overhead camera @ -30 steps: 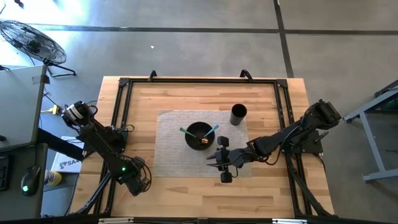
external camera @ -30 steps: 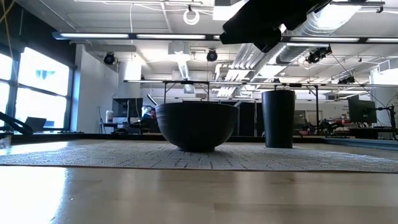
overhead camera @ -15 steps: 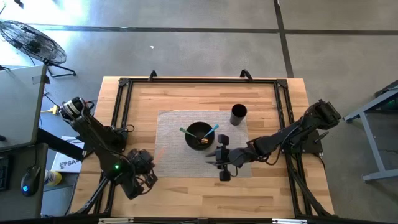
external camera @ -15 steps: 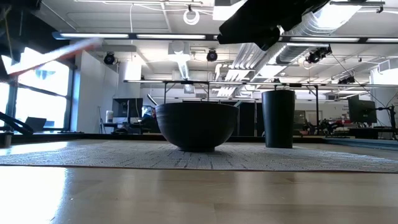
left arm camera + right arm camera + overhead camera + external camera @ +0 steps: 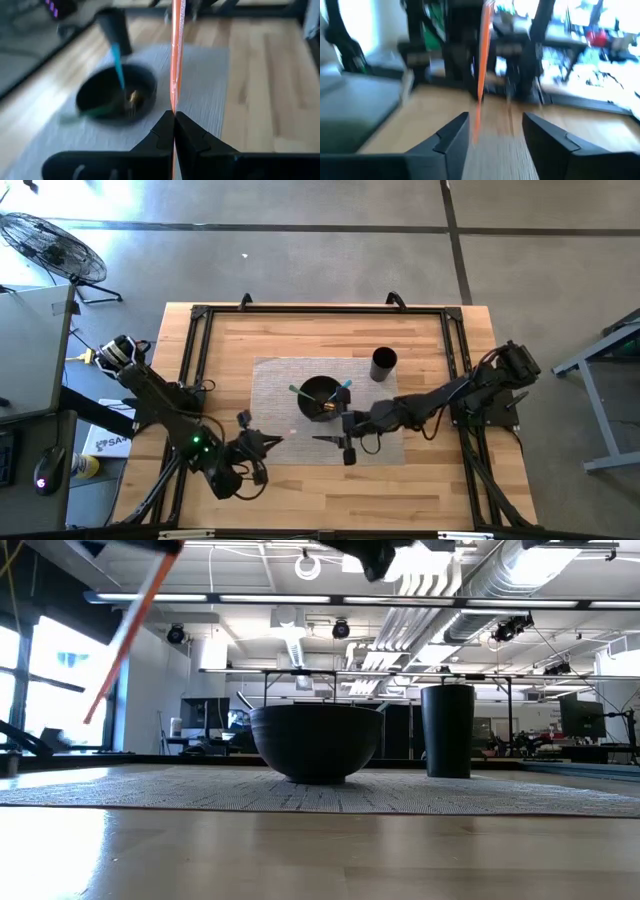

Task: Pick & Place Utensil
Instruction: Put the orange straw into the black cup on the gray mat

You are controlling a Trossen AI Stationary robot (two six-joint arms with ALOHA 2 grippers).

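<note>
My left gripper [image 5: 264, 442] hovers over the near-left part of the grey mat [image 5: 275, 395], shut on a thin orange utensil [image 5: 176, 55], which also shows as a slanting stick in the low view [image 5: 128, 635]. The black bowl [image 5: 319, 397] stands on the mat and holds a blue utensil [image 5: 118, 62], a green utensil [image 5: 299, 391] and a small brown piece. A black cup [image 5: 383, 363] stands upright at the mat's far right. My right gripper [image 5: 328, 439] is open, just near of the bowl, pointing at the left gripper. My left gripper pinches the orange utensil near one end [image 5: 173, 111] between its two fingertips. The utensil runs steeply up and down, across the fingers. It is lifted clear of the table and slants steeply in the low view.
A black frame rail [image 5: 320, 310] runs around the wooden table top. Bare wood lies near of the mat [image 5: 330, 490]. A fan [image 5: 50, 245] and boxes stand on the floor off the table's left side.
My left gripper has swung from the table's near-left corner toward the right and far side, up to the mat's near-left part, carrying the orange utensil, which has tipped from nearly level to steeply slanted. My right gripper has shifted a little leftward along the bowl's near side.
</note>
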